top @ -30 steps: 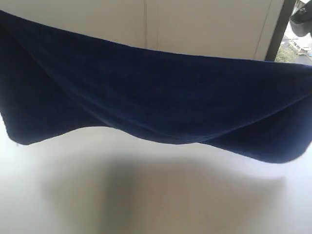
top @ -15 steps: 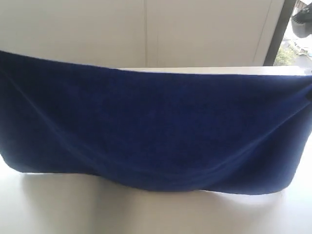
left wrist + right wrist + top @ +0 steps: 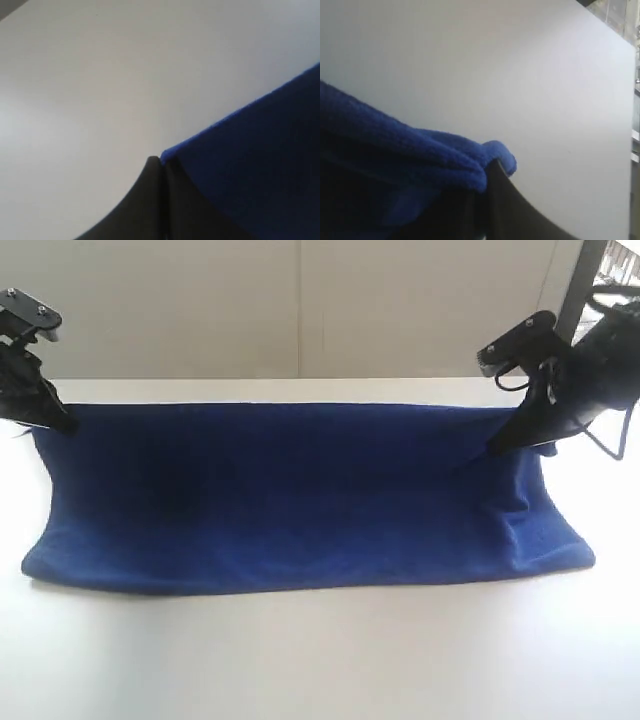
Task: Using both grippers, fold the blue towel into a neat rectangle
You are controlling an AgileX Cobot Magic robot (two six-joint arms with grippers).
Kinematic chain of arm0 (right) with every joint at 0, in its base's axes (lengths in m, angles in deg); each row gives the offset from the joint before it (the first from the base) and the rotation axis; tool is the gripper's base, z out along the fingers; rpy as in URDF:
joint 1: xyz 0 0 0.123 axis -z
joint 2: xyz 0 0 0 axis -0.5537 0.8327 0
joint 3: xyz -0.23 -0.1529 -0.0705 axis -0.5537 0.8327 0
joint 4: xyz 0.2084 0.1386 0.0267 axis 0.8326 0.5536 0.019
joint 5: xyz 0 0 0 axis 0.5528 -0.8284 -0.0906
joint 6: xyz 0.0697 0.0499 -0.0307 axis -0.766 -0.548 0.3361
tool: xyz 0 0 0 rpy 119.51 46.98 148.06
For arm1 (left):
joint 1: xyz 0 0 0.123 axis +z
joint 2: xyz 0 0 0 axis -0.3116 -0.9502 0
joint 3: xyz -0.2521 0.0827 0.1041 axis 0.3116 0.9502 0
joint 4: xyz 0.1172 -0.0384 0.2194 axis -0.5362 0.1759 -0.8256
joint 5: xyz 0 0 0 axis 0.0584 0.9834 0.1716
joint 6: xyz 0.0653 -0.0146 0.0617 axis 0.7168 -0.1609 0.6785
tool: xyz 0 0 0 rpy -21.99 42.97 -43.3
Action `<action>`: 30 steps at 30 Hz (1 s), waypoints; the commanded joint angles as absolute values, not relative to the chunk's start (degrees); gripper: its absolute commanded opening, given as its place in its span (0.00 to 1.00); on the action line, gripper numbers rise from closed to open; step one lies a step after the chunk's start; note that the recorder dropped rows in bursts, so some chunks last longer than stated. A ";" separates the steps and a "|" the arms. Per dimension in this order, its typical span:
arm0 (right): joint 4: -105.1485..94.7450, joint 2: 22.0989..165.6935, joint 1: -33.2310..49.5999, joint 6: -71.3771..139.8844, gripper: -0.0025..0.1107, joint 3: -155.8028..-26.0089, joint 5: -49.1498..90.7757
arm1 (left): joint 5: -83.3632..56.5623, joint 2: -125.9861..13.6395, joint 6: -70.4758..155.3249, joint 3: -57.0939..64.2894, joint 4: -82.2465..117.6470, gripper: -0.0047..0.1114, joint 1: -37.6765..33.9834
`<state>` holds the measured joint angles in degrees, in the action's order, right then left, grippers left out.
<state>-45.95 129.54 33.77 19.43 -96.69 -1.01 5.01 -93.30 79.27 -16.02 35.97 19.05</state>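
The blue towel [image 3: 300, 495] slopes down to the white table [image 3: 320, 660] as a long band, its far edge held up straight and its near edge a soft fold. At the far left corner my left gripper [image 3: 58, 420] is shut on the towel. The left wrist view shows its black fingers [image 3: 150, 200] pressed together with the towel's [image 3: 260, 150] corner at their tips. My right gripper [image 3: 505, 443] is shut on the far right corner. In the right wrist view the plush towel [image 3: 395, 145] bunches over the closed fingertips [image 3: 492, 167].
A pale wall with a vertical seam [image 3: 299, 310] rises behind the table's far edge. A dark window frame [image 3: 575, 290] stands at the back right. Bare table top shows in front of the towel and at both ends.
The towel was hanging high, close to the exterior camera. It has come down and away, its near part onto the table, its far edge carried to the back, and both arms have come into view.
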 commanded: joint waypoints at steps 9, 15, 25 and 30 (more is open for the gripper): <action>-50.47 138.68 36.44 13.43 0.54 -100.22 4.83 | -12.58 -100.52 81.93 -15.73 38.51 0.56 19.10; -52.84 137.29 36.44 13.43 0.64 -105.86 -5.04 | -20.05 -100.10 81.93 -15.73 38.51 0.71 19.10; -55.21 129.40 36.44 13.43 0.64 -108.87 -11.44 | -22.39 -93.01 81.93 -15.83 38.51 0.71 19.00; -52.66 126.65 36.44 12.10 0.64 -108.87 -12.94 | -19.75 -88.87 81.93 -15.83 38.51 0.71 19.00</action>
